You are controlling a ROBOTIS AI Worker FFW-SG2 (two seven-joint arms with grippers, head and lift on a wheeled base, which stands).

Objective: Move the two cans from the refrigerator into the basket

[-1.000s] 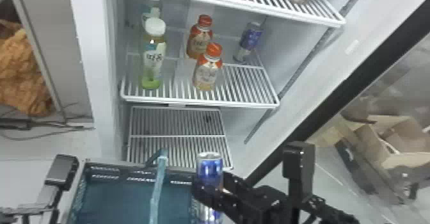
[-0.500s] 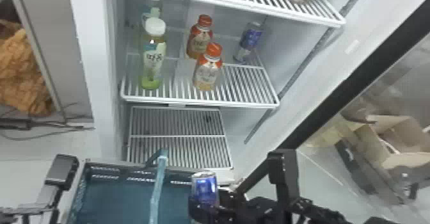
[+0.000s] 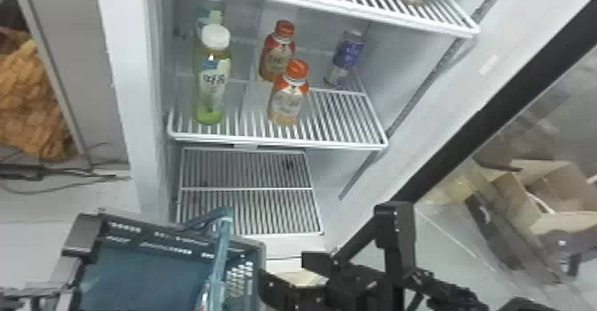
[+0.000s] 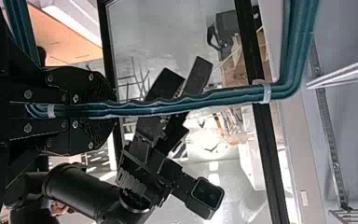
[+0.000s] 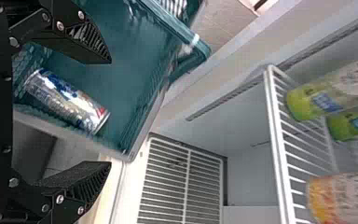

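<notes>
The basket (image 3: 146,270) is being held at the lower left of the head view, its handle (image 4: 233,95) being gripped by the left pincer (image 4: 114,109). One can (image 5: 67,100) is being seen inside the basket, while the right pincer (image 5: 107,112) is being held wide and empty above it. The second can (image 3: 348,57) is being carried by the middle shelf (image 3: 284,142), at the upper right of centre. Probably this one is being needed next. During such a reach, the orange-capped front bottle (image 3: 288,105) is possibly being risked, because the can is being placed deep behind it and to the side. If the basket is being tilted by a slipping handle, the first can is possibly being rolled or spilled.
</notes>
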